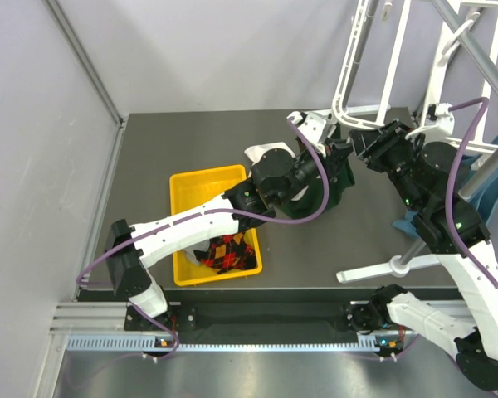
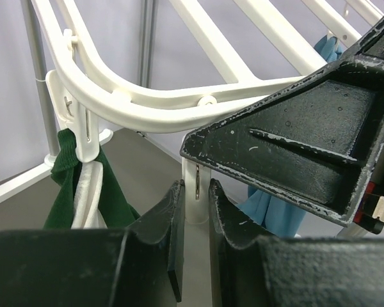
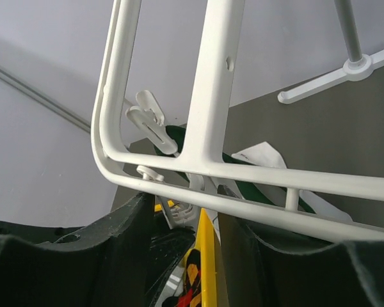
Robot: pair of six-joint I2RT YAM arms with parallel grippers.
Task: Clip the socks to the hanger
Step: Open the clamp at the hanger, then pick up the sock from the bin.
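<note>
Socks [image 1: 226, 252] in red, black and yellow argyle lie bunched at the near end of a yellow bin [image 1: 206, 177] on the left of the table [image 1: 315, 249]. They are well apart from either gripper and not yet clipped.

Moving right, we see the left gripper [image 2: 195, 188] reaching past the bin to the near corner of the hanger [image 2: 179, 105]. Its fingers are drawn narrow on either side of a white clip [image 2: 189, 206] that dangles from the curved rail, and they look to be pinching it. Just left of it in the wrist view, a green sock [image 2: 63, 173] hangs from the neighbouring clip [image 2: 77, 121], already on the frame.

Further right, the right gripper [image 3: 187, 217] meets the same corner from the other side. Its fingers are partly open with the rail crossing the gap; we cannot tell whether they press on it. A blue cloth [image 2: 269, 208] hangs behind.

We judge the step in hand to be working an empty clip, with the left arm squeezing it while the right steadies the frame. Neither gripper carries a sock. As we read it, the next move calls for one arm to let go, reach into the bin, take an argyle sock by its cuff and lift it to the clip's mouth while the other arm holds the clip open.
</note>
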